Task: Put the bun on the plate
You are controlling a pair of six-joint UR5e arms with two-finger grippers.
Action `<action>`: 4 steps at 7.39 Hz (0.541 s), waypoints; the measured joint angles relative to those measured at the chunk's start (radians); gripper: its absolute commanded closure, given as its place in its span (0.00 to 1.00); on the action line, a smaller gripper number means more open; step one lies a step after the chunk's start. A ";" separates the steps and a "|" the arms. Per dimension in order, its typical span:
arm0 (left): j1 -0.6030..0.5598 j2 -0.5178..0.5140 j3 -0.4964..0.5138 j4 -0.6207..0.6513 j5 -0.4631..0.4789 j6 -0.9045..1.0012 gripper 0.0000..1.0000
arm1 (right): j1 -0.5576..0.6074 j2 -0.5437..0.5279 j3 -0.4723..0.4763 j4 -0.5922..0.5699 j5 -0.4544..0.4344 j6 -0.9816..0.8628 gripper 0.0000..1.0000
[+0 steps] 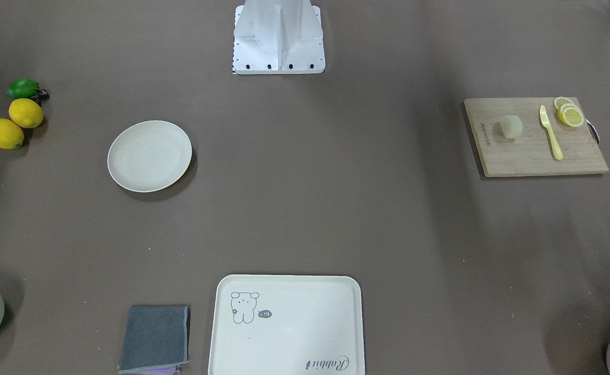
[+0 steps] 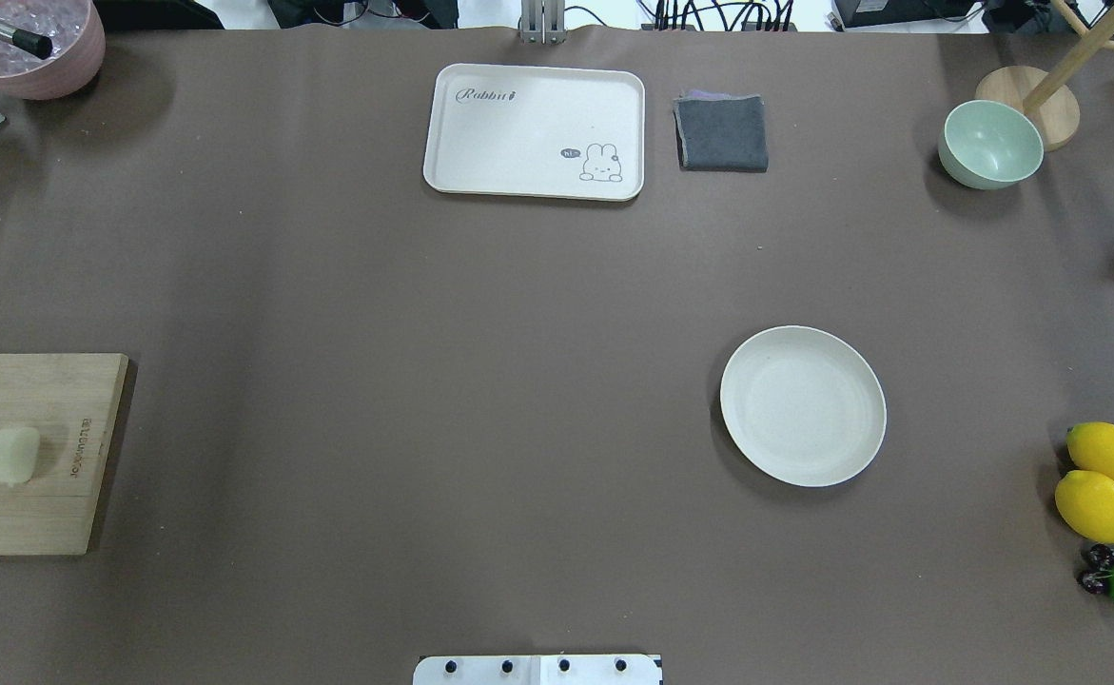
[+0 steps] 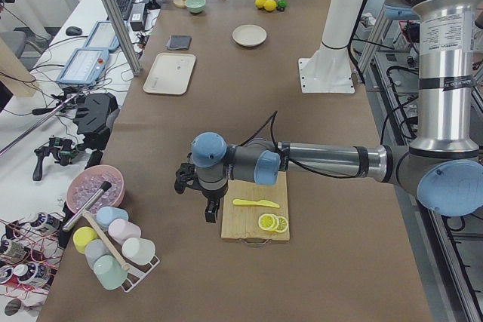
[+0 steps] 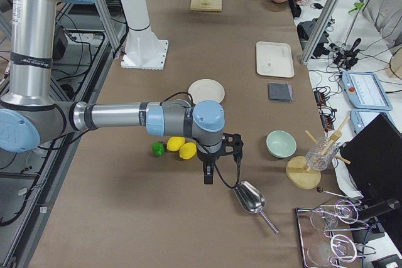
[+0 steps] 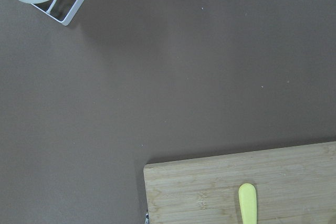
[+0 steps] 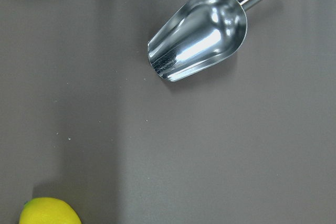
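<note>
The bun (image 1: pixel 511 126) (image 2: pixel 11 455), a small pale lump, lies on a wooden cutting board (image 1: pixel 534 153) at the table end on my left side. The plate (image 1: pixel 149 155) (image 2: pixel 802 405) stands bare on the brown table on my right side, far from the bun. My left gripper (image 3: pixel 212 211) shows only in the exterior left view, hanging beside the board's outer edge; I cannot tell if it is open or shut. My right gripper (image 4: pixel 208 175) shows only in the exterior right view, beyond the lemons and near a metal scoop; its state is also unclear.
Lemon slices (image 1: pixel 570 113) and a yellow knife (image 1: pixel 550 133) share the board. A rabbit tray (image 1: pixel 286 323) and grey cloth (image 1: pixel 153 338) lie at the far edge. Two lemons (image 1: pixel 13 125), a lime (image 1: pixel 22 88), a green bowl (image 2: pixel 989 143), a scoop (image 6: pixel 199 35) and a cup rack (image 3: pixel 113 250) stand around.
</note>
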State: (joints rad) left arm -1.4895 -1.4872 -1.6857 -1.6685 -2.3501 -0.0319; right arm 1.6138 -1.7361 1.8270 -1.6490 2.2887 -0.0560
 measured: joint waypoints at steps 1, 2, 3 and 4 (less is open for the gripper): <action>0.000 -0.001 0.000 0.001 0.000 -0.001 0.03 | 0.000 -0.001 0.000 0.000 0.000 0.001 0.00; 0.000 0.000 -0.002 0.002 -0.001 -0.002 0.03 | 0.000 -0.001 0.000 0.000 0.000 0.001 0.00; 0.000 0.001 -0.006 0.002 -0.004 -0.002 0.03 | 0.000 -0.002 0.001 0.000 0.000 0.001 0.00; 0.000 0.002 -0.010 0.001 -0.005 -0.001 0.03 | 0.000 -0.002 0.002 0.000 0.001 0.001 0.00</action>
State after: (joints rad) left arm -1.4895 -1.4850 -1.6958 -1.6676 -2.3555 -0.0325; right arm 1.6137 -1.7384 1.8287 -1.6490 2.2897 -0.0552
